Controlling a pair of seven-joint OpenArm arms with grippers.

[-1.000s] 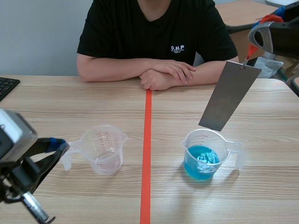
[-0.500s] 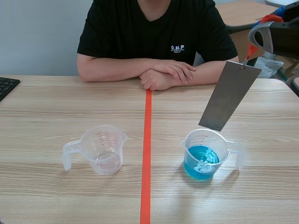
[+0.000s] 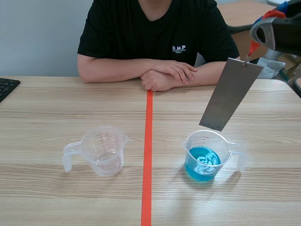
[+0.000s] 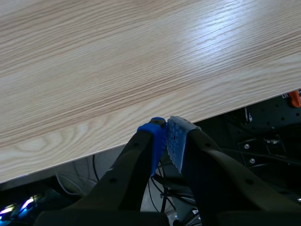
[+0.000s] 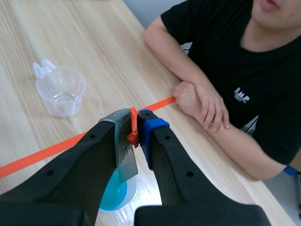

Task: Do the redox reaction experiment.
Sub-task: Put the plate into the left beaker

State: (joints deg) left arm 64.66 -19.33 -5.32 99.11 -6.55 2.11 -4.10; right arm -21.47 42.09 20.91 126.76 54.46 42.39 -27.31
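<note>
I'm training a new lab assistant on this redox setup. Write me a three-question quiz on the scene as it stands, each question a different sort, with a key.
1. Fill in: the fingers of the left gripper, which hangs past the table's edge, are ___.
2. What holds the metal plate? A. left gripper B. right gripper C. the person's hand
3. True or false: the metal plate's lower end is dipped into the cup of blue liquid.

Key: 1. shut; 2. B; 3. false, the plate hangs tilted above the cup, out of the liquid.
</note>
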